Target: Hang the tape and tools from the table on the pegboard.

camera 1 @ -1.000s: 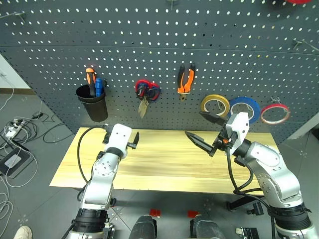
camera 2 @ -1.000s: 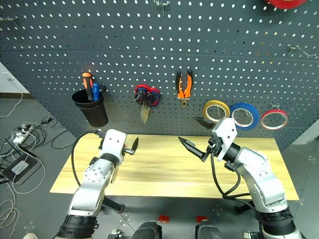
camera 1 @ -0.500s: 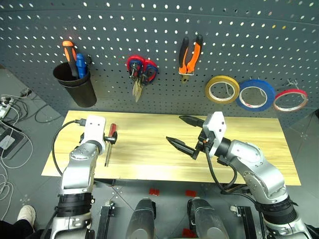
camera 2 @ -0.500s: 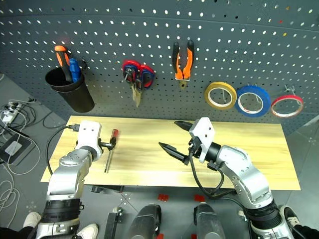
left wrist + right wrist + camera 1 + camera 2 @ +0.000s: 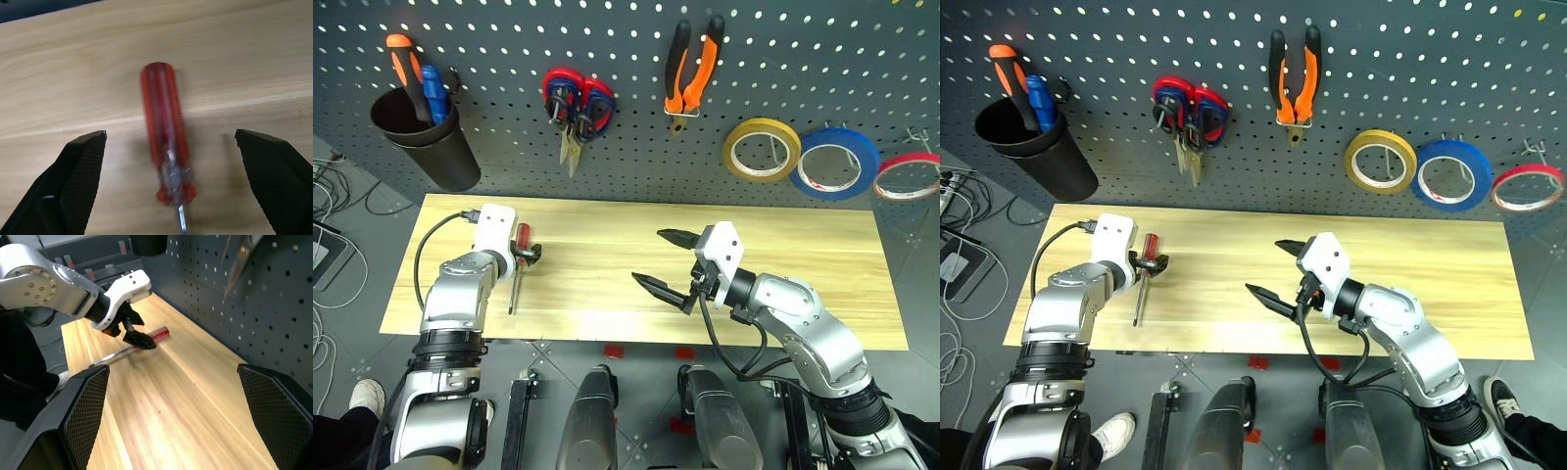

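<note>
Presently, step: left gripper [image 5: 168,147] reaching for screwdriver [image 5: 165,147] on tabletop [image 5: 783,255].
Fingers: both grippers' spread; handle lies between left pair.
Next: close on handle at twelve o'clock.

The table [image 5: 803,245] is light yellowish wood with plank lines; the pegboard [image 5: 509,39] is dark blue-grey, dotted with rows of pale holes; the screwdriver [image 5: 164,142] has a clear red handle and steel shaft; the pliers [image 5: 693,70] are orange and black; three tape rolls hang yellow [image 5: 762,150], blue [image 5: 838,163] and red-rimmed [image 5: 911,176]; a cup [image 5: 426,142] is black.
</note>
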Controlling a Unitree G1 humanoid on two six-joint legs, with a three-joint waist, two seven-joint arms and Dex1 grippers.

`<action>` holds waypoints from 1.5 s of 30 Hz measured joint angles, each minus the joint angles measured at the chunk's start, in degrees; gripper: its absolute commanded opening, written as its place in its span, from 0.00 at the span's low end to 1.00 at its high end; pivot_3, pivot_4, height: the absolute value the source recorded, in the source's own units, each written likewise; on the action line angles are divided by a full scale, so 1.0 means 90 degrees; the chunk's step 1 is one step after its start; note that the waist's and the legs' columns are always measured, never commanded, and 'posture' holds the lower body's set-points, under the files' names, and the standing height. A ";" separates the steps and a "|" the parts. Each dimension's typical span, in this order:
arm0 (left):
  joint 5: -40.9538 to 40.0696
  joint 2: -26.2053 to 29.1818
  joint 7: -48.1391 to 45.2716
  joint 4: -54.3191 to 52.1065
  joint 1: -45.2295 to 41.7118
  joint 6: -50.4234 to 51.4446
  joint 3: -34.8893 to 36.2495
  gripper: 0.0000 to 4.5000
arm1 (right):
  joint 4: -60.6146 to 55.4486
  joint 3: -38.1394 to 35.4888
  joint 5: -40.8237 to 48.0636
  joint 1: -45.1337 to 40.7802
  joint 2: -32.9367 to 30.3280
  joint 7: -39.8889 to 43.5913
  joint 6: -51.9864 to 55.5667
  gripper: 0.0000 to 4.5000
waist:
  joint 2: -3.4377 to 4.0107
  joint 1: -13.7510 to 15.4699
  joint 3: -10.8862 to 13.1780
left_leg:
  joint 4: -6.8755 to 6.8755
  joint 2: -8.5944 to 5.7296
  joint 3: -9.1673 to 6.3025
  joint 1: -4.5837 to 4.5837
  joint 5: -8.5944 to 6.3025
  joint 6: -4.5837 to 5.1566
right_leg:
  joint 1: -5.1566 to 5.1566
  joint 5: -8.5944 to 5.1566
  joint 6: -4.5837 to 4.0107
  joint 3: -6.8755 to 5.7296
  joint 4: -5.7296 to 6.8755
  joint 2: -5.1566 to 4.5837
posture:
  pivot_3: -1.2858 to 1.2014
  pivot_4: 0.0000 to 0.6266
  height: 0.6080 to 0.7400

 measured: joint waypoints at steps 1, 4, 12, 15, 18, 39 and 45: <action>0.0001 0.0018 -0.0010 0.0148 -0.0071 -0.0081 -0.0020 0.99 | 0.0011 0.0001 -0.0016 -0.0001 0.0000 0.0002 0.0004 1.00 | -0.0003 -0.0001 0.0029 | 0.0004 -0.0002 0.0002 -0.0006 0.0000 0.0000 | -0.0005 0.0000 0.0000 0.0002 0.0000 -0.0004 | 0.52 0.81 1.00; -0.0003 0.0024 -0.0027 0.0551 -0.0240 -0.0314 -0.0065 0.99 | 0.0141 -0.0002 -0.0073 -0.0074 0.0006 0.0005 0.0017 1.00 | 0.0002 -0.0005 0.0072 | 0.0010 -0.0006 0.0005 -0.0009 -0.0012 0.0021 | -0.0010 0.0000 0.0000 0.0004 0.0006 -0.0006 | 0.52 0.82 1.00; -0.0104 0.0023 0.0031 0.0796 -0.0390 -0.0385 0.0001 0.79 | 0.0323 -0.0015 -0.0137 -0.0248 0.0042 0.0017 0.0019 1.00 | 0.0009 -0.0036 0.0119 | 0.0009 -0.0006 0.0005 -0.0007 -0.0011 0.0021 | -0.0013 0.0000 0.0000 0.0004 0.0016 -0.0007 | 0.52 0.83 1.00; -0.0130 0.0024 0.0075 0.0786 -0.0388 -0.0354 0.0004 0.59 | 0.0358 -0.0019 -0.0160 -0.0250 0.0042 0.0019 0.0018 1.00 | 0.0009 -0.0054 0.0131 | 0.0009 -0.0005 0.0004 -0.0006 -0.0011 0.0021 | -0.0014 0.0000 0.0000 0.0004 0.0016 -0.0006 | 0.52 0.82 1.00; -0.0140 0.0034 0.0139 0.0786 -0.0388 -0.0341 0.0015 0.39 | 0.0477 -0.0024 -0.0188 -0.0256 0.0046 0.0019 0.0018 1.00 | 0.0009 -0.0065 0.0136 | 0.0008 -0.0005 0.0006 -0.0007 -0.0011 0.0020 | -0.0017 0.0000 0.0000 0.0005 0.0016 -0.0006 | 0.52 0.82 1.00; -0.0324 -0.0278 0.0176 -0.0560 0.0311 -0.0043 -0.0144 0.20 | 0.0762 -0.0473 -0.0081 -0.0302 0.0061 0.0163 -0.0332 1.00 | -0.0025 -0.0077 0.0077 | 0.0007 -0.0001 0.0000 -0.0061 0.0015 -0.0026 | -0.0057 0.0000 0.0001 -0.0016 0.0000 -0.0070 | 0.53 0.52 1.00; -0.0375 -0.0546 0.0322 -0.2207 0.1184 0.0438 -0.0316 0.20 | 0.0493 -0.0903 0.0322 0.0116 -0.0007 0.0310 -0.0335 1.00 | -0.0044 -0.0078 -0.0136 | 0.0004 -0.0004 -0.0021 -0.0089 0.0025 -0.0043 | -0.0063 0.0001 0.0002 -0.0045 -0.0026 -0.0074 | 0.53 0.37 1.00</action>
